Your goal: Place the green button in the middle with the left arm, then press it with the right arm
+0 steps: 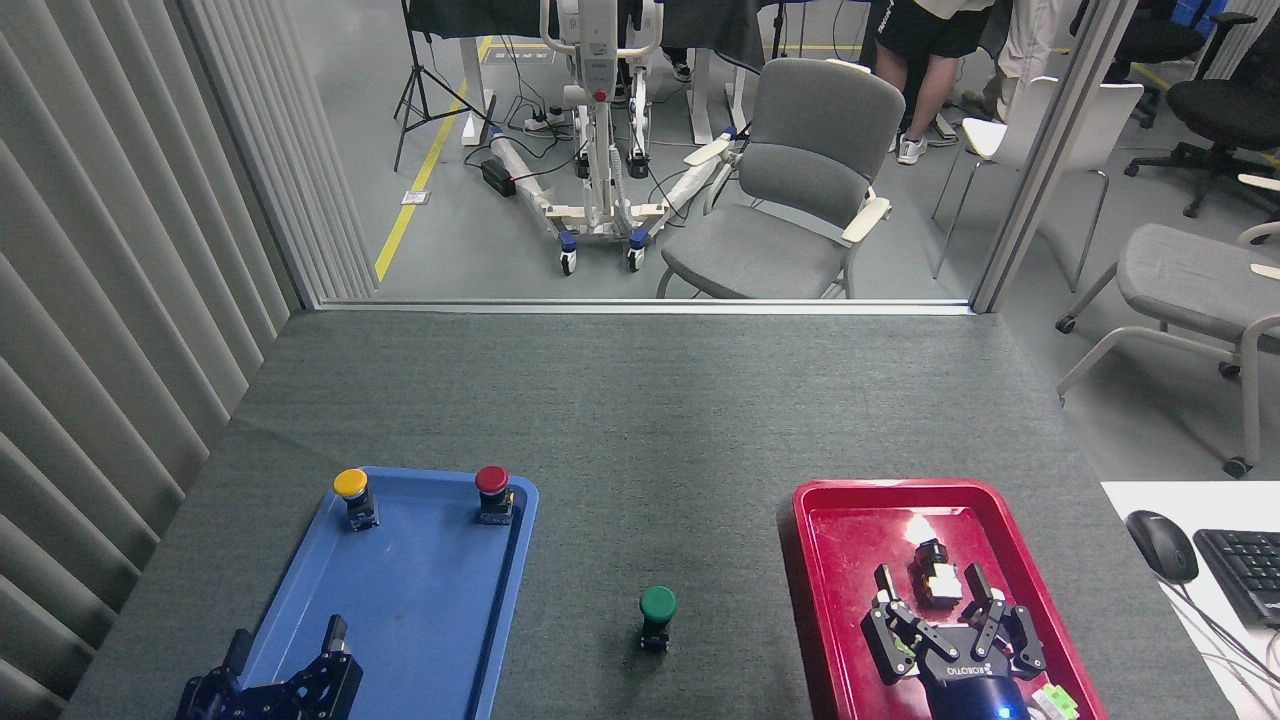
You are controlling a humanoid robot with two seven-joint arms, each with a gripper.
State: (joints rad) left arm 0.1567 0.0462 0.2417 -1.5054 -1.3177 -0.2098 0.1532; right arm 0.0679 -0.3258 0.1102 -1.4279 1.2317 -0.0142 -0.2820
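Green button (657,606) standing upright on bare cloth between blue tray (400,600) and red tray (850,600). Left gripper (285,645) and right gripper (937,592) hovering, fingers spread, gripping nothing.

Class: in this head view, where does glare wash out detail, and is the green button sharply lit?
Head view: bright glare on the red tray floor near the right gripper; the green button is sharp, evenly lit, with only a soft shadow.

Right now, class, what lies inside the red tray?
In the red tray, a small switch part shows; the right gripper above covers most other parts, except a green-and-white piece.
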